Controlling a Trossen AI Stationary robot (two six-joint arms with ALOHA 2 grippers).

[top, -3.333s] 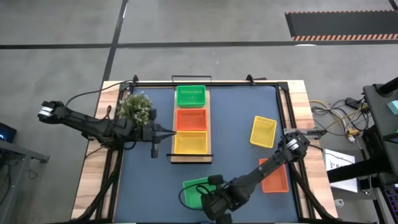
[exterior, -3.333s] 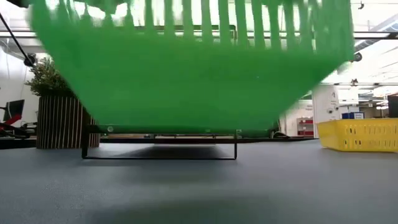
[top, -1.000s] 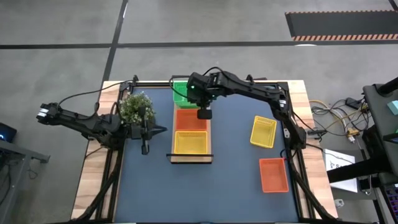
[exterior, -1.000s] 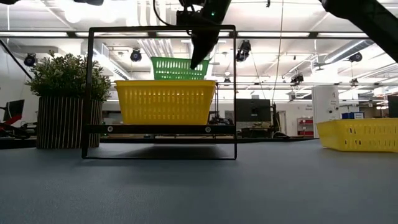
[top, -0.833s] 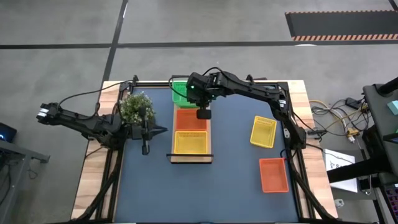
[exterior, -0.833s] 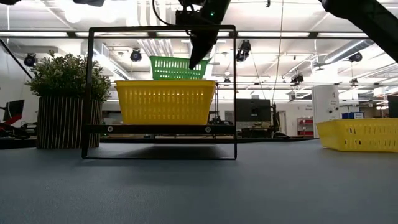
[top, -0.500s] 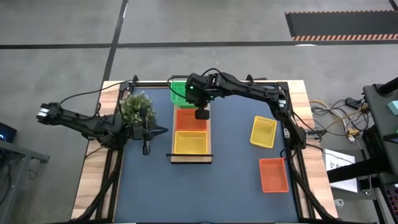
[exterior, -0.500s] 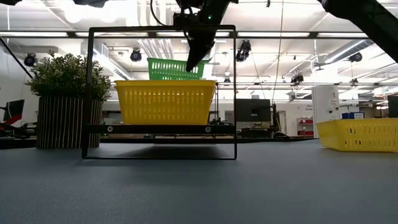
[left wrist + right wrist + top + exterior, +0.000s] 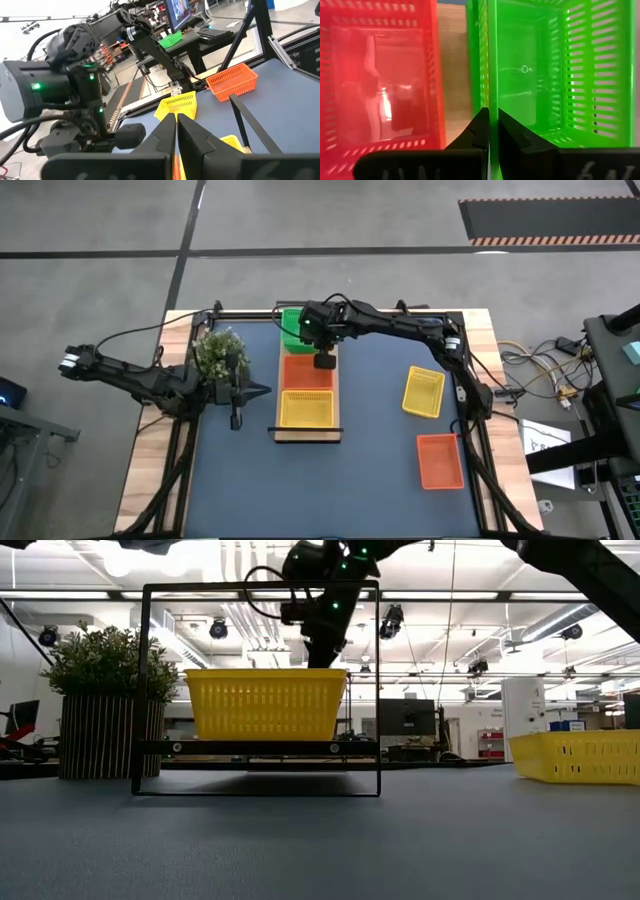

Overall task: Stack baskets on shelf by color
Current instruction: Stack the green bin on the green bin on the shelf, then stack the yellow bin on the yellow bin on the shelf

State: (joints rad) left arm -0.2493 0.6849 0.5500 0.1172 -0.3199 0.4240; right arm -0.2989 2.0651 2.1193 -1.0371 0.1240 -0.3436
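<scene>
The light-wood shelf point(image 9: 336, 385) carries a yellow basket point(image 9: 307, 410) at its near end, a red-orange basket point(image 9: 305, 372) in the middle and green baskets point(image 9: 291, 328) at its far end. My right gripper point(image 9: 324, 358) reaches in from the table's right and is shut on the upper green basket point(image 9: 540, 65), which sits inside another green basket point(image 9: 476, 50). In the low view the yellow basket point(image 9: 265, 703) hides the green ones. My left gripper point(image 9: 260, 389) waits shut and level left of the shelf, beside the plant. My right gripper pinches the upper green basket's near long wall point(image 9: 493, 107), the one beside the red-orange basket point(image 9: 380, 75), with one finger inside the basket and one outside. The fingers slant down from the table's right, along that wall. The basket sits level, nested in the green one below.
A loose yellow basket point(image 9: 423, 392) and a loose red-orange basket point(image 9: 440, 461) lie on the blue tabletop right of the shelf. A bushy potted plant point(image 9: 218, 352) stands left of the shelf's far end. Black rails point(image 9: 262, 586) frame the shelf's ends.
My right gripper has gone down with the green basket at the shelf's far end. In the low view the basket showed above the yellow one and has now sunk out of sight behind it.
</scene>
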